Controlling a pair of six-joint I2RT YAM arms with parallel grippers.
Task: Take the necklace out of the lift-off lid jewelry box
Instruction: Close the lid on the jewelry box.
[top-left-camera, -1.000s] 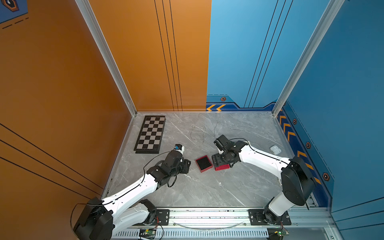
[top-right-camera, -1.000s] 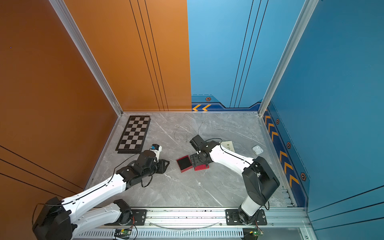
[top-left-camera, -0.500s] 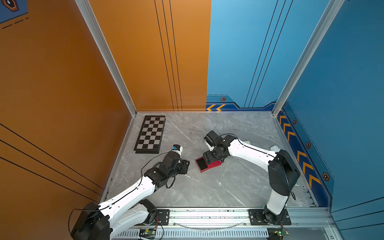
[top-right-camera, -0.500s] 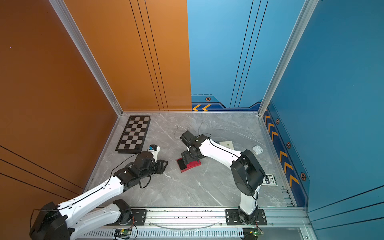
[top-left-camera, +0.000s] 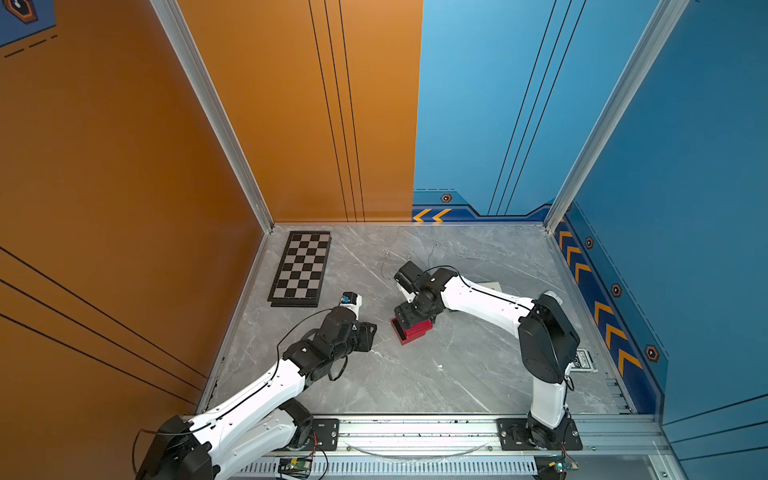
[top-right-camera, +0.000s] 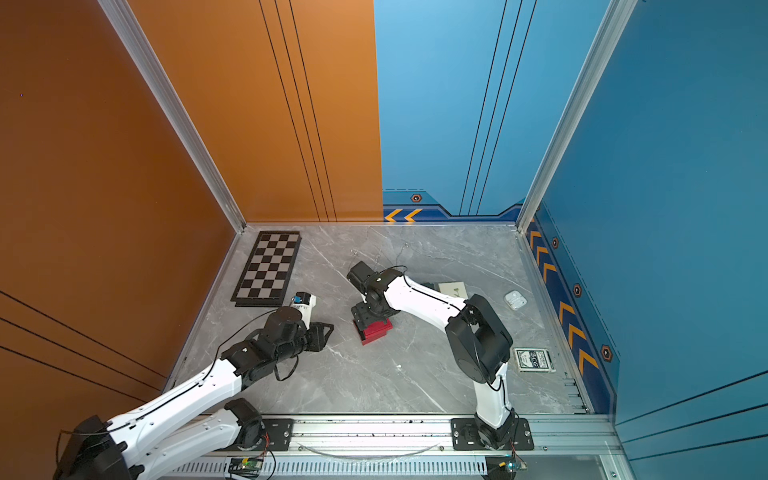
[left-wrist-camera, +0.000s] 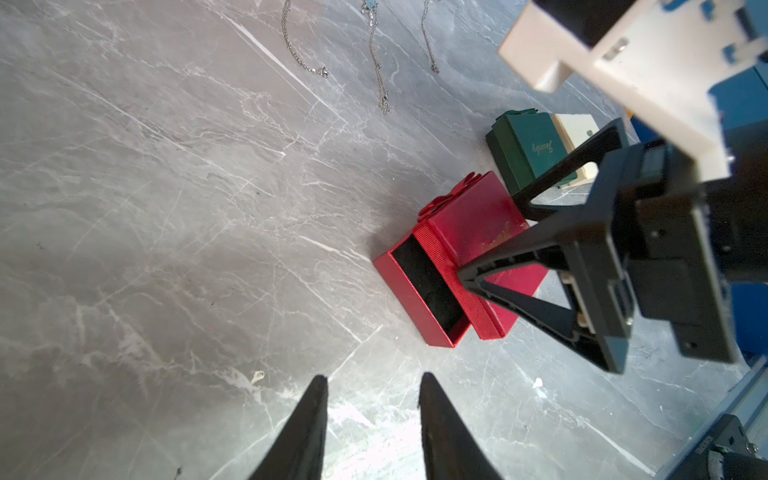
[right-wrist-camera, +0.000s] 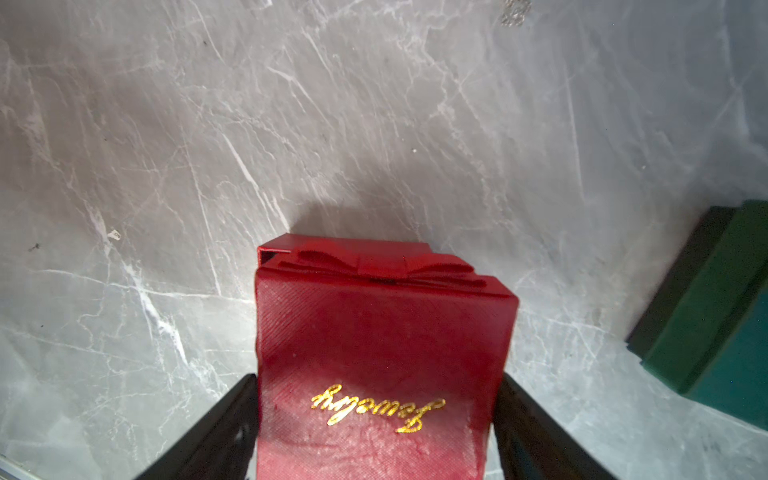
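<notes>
Sitting askew over its red base (left-wrist-camera: 411, 298), the red lid (right-wrist-camera: 380, 345) — textured, bow at one edge, gold "Jewelry" script — leaves black lining exposed; box near mid-table (top-left-camera: 415, 374). Lid clamped at both sides by right gripper (right-wrist-camera: 376, 384). Nearby left gripper (left-wrist-camera: 373, 378) parted, empty. Silver chains (left-wrist-camera: 376, 62) lie beyond — on marble.

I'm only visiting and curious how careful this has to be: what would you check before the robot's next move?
1. Right gripper on lid: ok, jaws flank both sides.
2. Lid square over box: not ok, offset, black lining shows.
3. Box emptied: cannot tell; the lining in view is bare, the rest covered; chains lie on the table.
4. Left gripper out of the way: ok, open, empty, apart from box.
5. Green box clear: ok, stands apart.
</notes>
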